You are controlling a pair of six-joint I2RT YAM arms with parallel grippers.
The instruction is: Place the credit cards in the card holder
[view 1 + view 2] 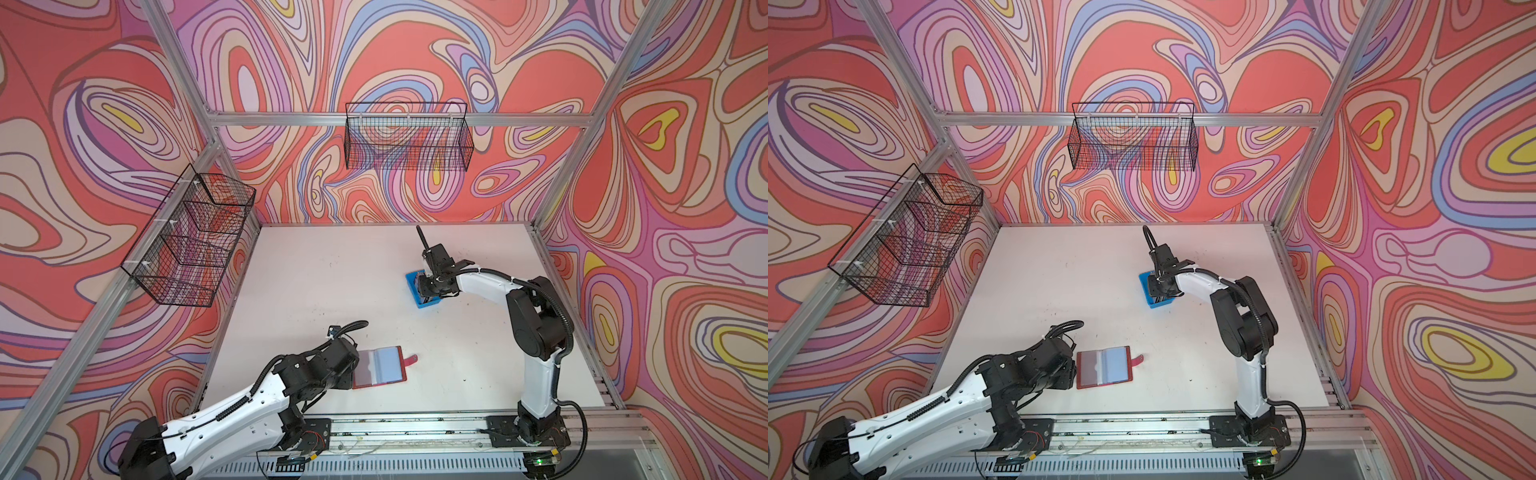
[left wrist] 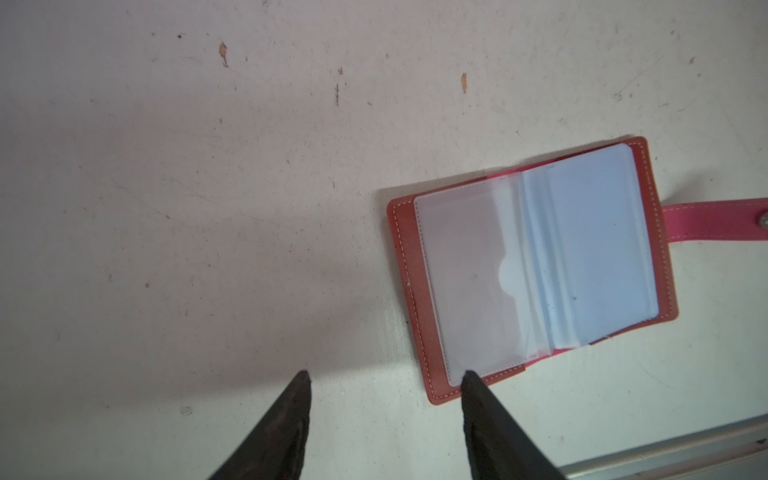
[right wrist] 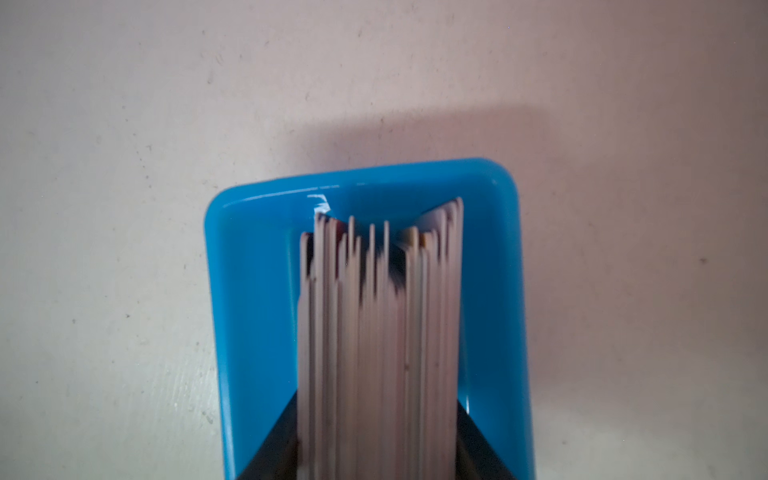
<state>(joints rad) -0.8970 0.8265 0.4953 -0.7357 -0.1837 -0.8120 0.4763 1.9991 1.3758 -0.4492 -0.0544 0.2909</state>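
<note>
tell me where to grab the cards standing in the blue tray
Pinch the credit cards across the stack's two broad outer faces, coming straight down from above: they stand on edge in the blue tray, top edges free, tray walls close around them.

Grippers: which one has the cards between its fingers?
The right gripper: its fingers clamp both sides of the credit cards standing on edge in the blue tray. The left gripper is open and empty, by the card holder.
</note>
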